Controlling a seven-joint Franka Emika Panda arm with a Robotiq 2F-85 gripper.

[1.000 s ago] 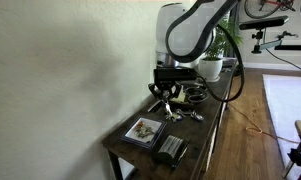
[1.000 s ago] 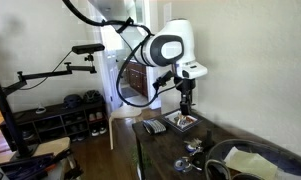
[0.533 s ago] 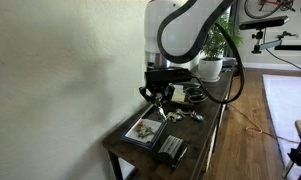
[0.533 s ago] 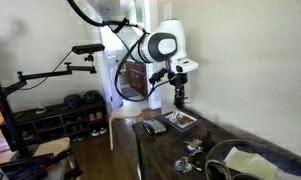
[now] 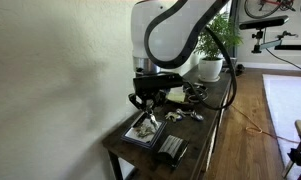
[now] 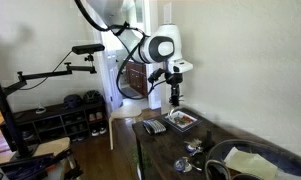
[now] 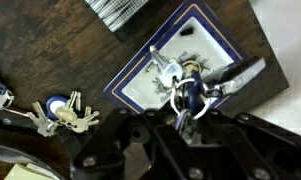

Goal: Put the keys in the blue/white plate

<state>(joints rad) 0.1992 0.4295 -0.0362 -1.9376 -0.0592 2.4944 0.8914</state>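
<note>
The keys [image 7: 186,78], a silvery bunch on a ring with a blue tag, hang from my gripper [image 7: 186,116], which is shut on them. They dangle just above the white centre of the blue/white plate [image 7: 131,80], a square plate with a dark blue rim. In both exterior views the gripper [image 5: 145,106] [image 6: 174,99] hovers over the plate [image 5: 146,131] [image 6: 183,121] near one end of the dark wooden table. I cannot tell whether the key tips touch the plate.
A second bunch of keys [image 7: 66,116] lies on the table beside the plate. A dark ribbed box [image 7: 120,12] [image 5: 172,150] sits at the table's end. A large round dark bowl with pale-yellow paper in it and a potted plant [image 5: 211,66] stand further along. The wall runs beside the table.
My gripper has carried the keys along the table from just beside the blue/white plate to a spot over it. It has stayed shut on them.
</note>
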